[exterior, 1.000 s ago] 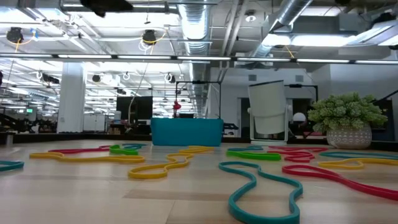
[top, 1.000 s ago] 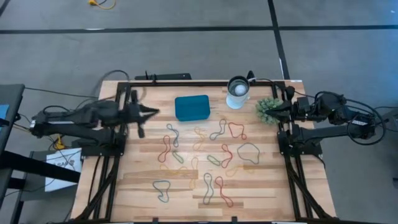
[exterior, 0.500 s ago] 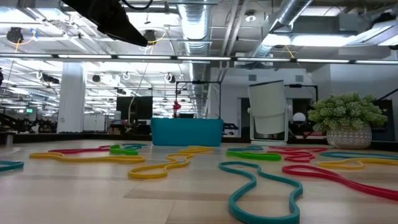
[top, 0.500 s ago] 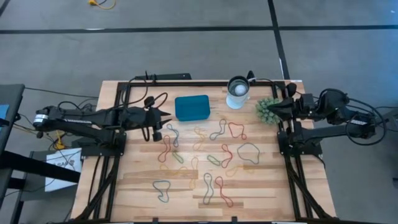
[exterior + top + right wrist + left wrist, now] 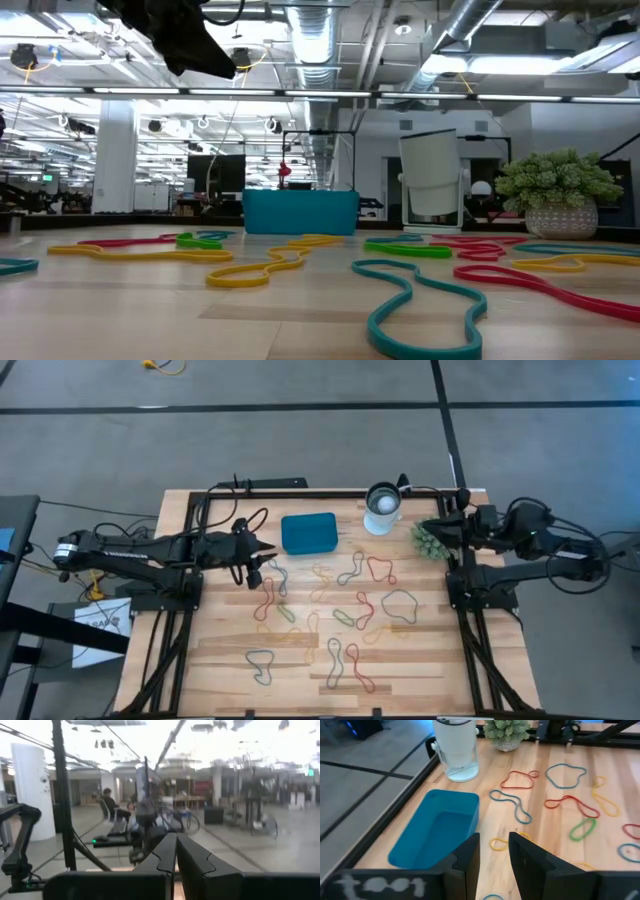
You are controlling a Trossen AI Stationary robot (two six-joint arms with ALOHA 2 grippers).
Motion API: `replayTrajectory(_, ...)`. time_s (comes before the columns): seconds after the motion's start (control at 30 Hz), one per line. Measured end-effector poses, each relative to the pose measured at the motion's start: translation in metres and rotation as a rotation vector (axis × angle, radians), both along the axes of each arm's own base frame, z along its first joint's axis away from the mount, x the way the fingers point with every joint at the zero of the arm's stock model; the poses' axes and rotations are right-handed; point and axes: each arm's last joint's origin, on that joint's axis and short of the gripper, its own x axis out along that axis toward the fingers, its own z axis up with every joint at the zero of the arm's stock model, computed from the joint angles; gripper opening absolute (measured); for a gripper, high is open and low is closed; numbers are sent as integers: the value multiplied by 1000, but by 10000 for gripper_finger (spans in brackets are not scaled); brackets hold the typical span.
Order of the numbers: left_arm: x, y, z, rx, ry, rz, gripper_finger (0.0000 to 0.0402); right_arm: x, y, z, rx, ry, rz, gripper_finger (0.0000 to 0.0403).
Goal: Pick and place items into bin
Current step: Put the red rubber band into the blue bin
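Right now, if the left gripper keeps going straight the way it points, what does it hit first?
Probably the yellow rubber band on the table just ahead of the left gripper, beside the blue bin. The gripper is open, empty and tilted downward; depth is unclear, so it might meet bare wood first.

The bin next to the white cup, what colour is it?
Teal blue all over, the bin shows best in the left wrist view.

Open-plan robotics lab, exposed ceiling ducts (image 5: 310, 40) overhead — rows of workbenches (image 5: 60, 205), seated person (image 5: 112, 805) beyond
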Motion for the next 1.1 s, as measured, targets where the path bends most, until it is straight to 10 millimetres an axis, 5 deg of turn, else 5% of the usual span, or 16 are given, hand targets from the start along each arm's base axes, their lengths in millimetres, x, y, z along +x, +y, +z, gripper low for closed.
replayTrajectory(0.23, 0, 0, 0, -28, -10, 13, 94, 24, -2, -21, 19, 216, -18, 52)
replayTrajectory(0.43, 0, 0, 0, -28, -10, 14, 94, 48, -3, -61, 24, 583, -38, 88)
replayTrajectory(1.1, -3, 0, -5, -47, 40, 36, 94, 122, -4, -185, 120, 1344, -37, 93)
